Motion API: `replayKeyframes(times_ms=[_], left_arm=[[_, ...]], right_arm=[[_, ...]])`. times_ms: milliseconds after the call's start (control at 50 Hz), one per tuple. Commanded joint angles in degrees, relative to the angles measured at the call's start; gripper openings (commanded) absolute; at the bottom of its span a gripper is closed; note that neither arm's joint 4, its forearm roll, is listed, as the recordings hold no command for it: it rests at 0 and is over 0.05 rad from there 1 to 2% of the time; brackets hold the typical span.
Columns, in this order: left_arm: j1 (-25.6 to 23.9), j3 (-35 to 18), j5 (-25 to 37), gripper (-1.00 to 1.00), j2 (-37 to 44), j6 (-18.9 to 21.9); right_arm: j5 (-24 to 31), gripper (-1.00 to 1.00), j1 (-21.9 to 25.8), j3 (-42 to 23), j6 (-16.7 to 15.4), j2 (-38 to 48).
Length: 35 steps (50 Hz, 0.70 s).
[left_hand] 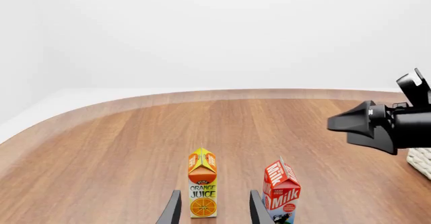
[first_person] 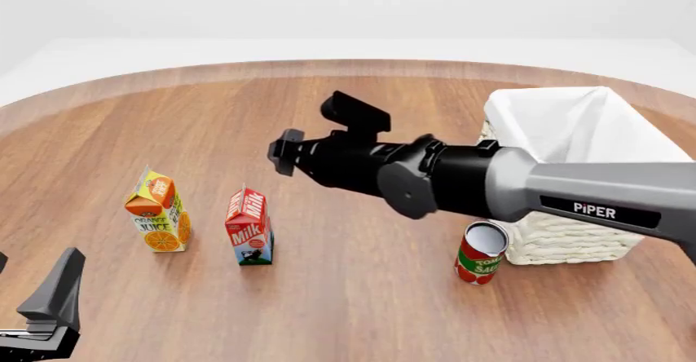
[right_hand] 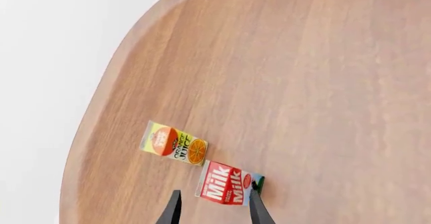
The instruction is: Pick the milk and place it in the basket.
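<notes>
The milk [first_person: 248,227] stands upright on the wooden table, with its red top and blue-and-white base; it also shows as the milk [right_hand: 227,183] and the milk [left_hand: 281,193]. The white woven basket [first_person: 566,231] with a cloth liner sits at the right. My right gripper [first_person: 285,152] hovers above the table, behind and a little right of the milk, open and holding nothing. In the right wrist view the milk lies far below the right gripper [right_hand: 214,196]. My left gripper [left_hand: 215,196] is open and low at the near left, short of both cartons.
An orange-and-yellow juice carton [first_person: 158,211] stands just left of the milk. A tomato can [first_person: 480,252] stands against the basket's near left corner. The long right arm [first_person: 511,183] crosses in front of the basket. The table's curved edge [first_person: 98,85] runs along the far side.
</notes>
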Motion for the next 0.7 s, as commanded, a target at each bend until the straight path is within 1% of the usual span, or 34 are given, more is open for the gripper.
replayKeyframes(times_ms=[20, 360, 700], left_arm=[[0.0, 0.0, 0.0, 1.0, 0.0, 0.0], [0.0, 0.0, 0.0, 1.0, 0.0, 0.0], [0.0, 0.0, 0.0, 1.0, 0.0, 0.0]], right_arm=[[0.6, 1.0, -0.4, -2.3, 0.5, 2.3], [0.8, 1.0, -0.1, -4.6, 1.5, 5.4], [0.2, 1.0, 1.2, -5.6, 2.9, 8.1]])
